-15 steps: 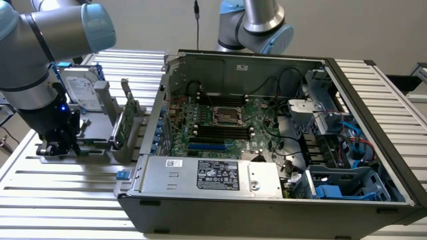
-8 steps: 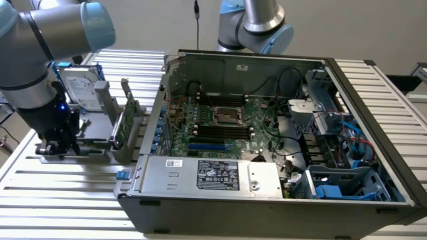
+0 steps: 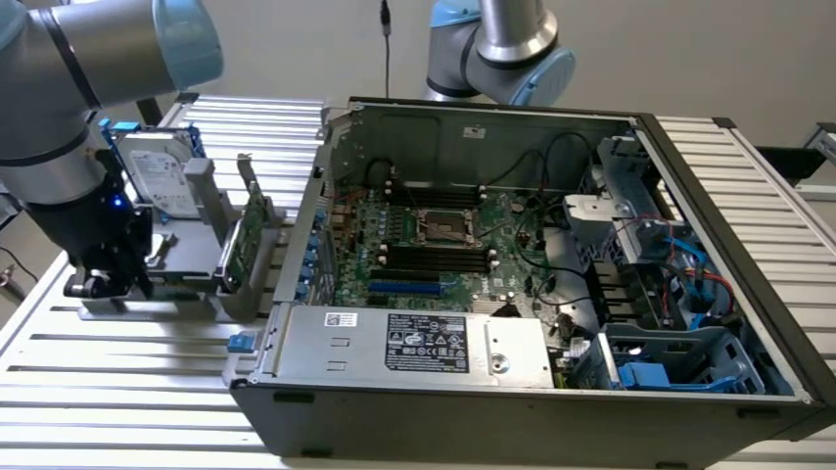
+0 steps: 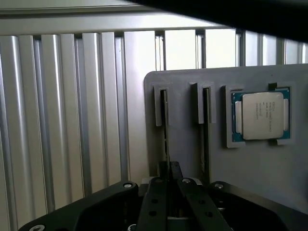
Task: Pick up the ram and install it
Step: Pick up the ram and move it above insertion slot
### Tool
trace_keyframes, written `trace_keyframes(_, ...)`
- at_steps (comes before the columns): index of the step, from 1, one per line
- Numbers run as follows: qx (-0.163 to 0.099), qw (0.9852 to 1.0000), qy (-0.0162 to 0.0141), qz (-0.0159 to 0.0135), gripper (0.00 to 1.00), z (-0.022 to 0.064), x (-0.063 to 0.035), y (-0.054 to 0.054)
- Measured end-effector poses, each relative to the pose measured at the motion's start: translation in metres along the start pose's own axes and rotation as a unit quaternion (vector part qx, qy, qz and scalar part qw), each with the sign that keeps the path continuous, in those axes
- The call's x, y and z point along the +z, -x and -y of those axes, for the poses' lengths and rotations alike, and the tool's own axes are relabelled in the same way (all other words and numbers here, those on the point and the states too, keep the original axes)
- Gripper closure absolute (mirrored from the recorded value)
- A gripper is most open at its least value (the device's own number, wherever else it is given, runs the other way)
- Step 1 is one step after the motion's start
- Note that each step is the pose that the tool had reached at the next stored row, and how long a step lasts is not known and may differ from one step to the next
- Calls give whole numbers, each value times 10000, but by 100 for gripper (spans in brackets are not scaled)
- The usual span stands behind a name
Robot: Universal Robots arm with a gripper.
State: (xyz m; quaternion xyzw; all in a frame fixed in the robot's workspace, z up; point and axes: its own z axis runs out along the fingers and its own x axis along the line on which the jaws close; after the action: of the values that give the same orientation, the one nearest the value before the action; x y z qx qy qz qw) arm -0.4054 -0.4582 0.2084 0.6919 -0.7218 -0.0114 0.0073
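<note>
The ram (image 4: 166, 134) stands on edge in a slot of a grey parts holder (image 4: 250, 168), so I see it as a thin dark line. My gripper (image 4: 168, 185) sits over its middle, with the black fingers (image 4: 156, 202) pressed together on the stick. In the exterior view my gripper (image 3: 102, 284) is low at the holder (image 3: 183, 294), to the left of the open computer case (image 3: 731, 294). The stick still sits in its slot. The motherboard's black memory slots (image 3: 432, 257) lie inside the case.
A second stick (image 4: 206, 139) stands in the neighbouring slot, and a processor chip (image 4: 262, 115) lies in a pocket beside it. A hard drive (image 3: 163, 176) and a green expansion card (image 3: 251, 235) stand on the holder. The ribbed aluminium table (image 3: 131, 392) surrounds everything.
</note>
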Motion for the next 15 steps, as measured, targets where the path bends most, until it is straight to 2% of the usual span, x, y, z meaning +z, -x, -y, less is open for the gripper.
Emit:
trace_keyframes(8, 0, 10000, -1, 0, 86, -4, -172, 1)
trace_keyframes(15, 0, 10000, 0, 0, 86, -12, -475, 3)
